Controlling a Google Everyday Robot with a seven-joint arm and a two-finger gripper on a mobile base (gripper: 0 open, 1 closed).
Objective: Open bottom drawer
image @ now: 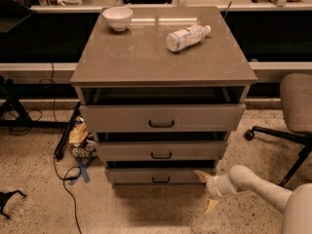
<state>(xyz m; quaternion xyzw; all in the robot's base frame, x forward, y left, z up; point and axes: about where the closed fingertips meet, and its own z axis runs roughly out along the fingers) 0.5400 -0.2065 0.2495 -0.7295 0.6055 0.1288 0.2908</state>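
Observation:
The bottom drawer (158, 175) is the lowest front of the grey-beige cabinet (161, 57), with a small black bar handle (161, 180). Its front sits a little behind the middle drawer front (161, 151), with a dark gap above it. My gripper (204, 192) is low near the floor, just right of the bottom drawer's right end. Its fingers are spread apart and hold nothing, and the upper fingertip (200, 174) is close to the drawer's right corner. My white arm (263, 189) comes in from the lower right.
The top drawer front (162, 118) sticks out furthest. A white bowl (117, 18) and a lying plastic bottle (187, 36) are on the cabinet top. An office chair (292, 111) stands at the right. Cables (68, 179) and a crumpled bag (80, 138) lie left of the cabinet.

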